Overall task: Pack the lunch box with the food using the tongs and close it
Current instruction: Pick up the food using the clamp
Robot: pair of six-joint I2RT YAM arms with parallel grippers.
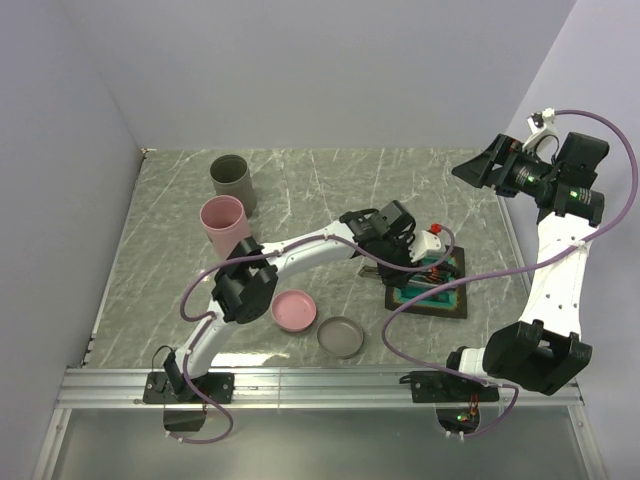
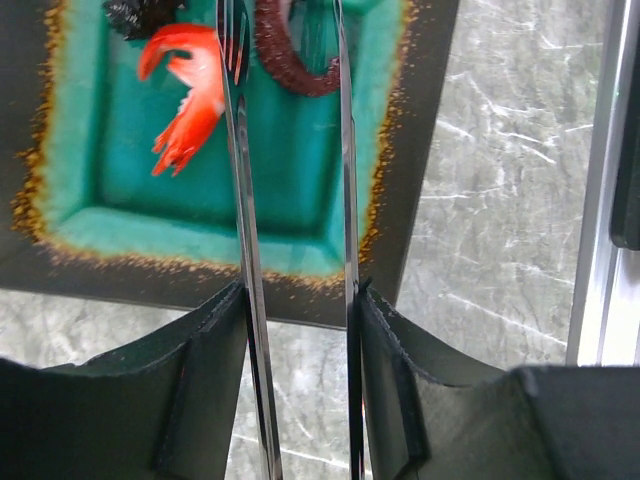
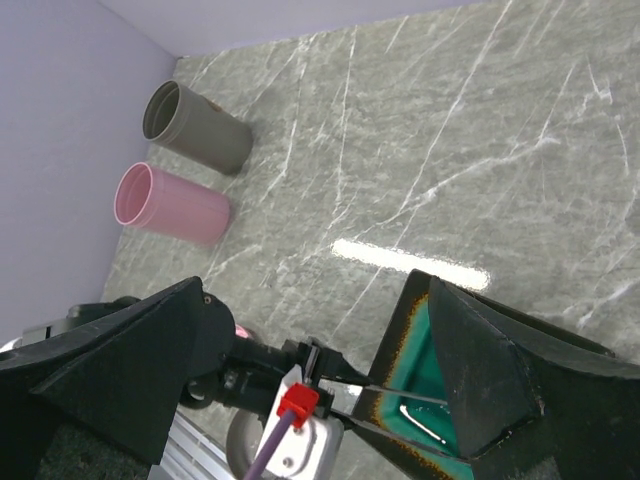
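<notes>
The left gripper (image 2: 300, 296) is clamped on the tongs (image 2: 241, 200): each black finger presses against the outside of one slim metal arm, and the two arms run forward side by side from between the fingers with a narrow gap between them. Ahead of this gripper, under the far ends of the tongs, lies the teal tray (image 2: 130, 236) with its dark speckled rim. The orange-red shrimp piece (image 2: 190, 95) lies in the tray just to the left of the tongs' left arm, close to its tip (whether metal and shrimp touch cannot be told). A dark red ring-shaped item (image 2: 296, 66) sits in the tray between the two tong arms near their tips. Grey marble table (image 2: 500, 200) shows to the right of the gripper, beyond the tray's edge.

The right gripper (image 1: 482, 166) hangs raised at the table's right side, its fingers spread wide and holding nothing. From its wrist view, the pink container (image 3: 170, 208) and the grey container (image 3: 195, 128) lie far ahead and to its left, side by side near the wall. In the overhead view the pink lid (image 1: 294, 310) and grey lid (image 1: 341, 337) lie behind the left gripper, beside that arm's forearm
</notes>
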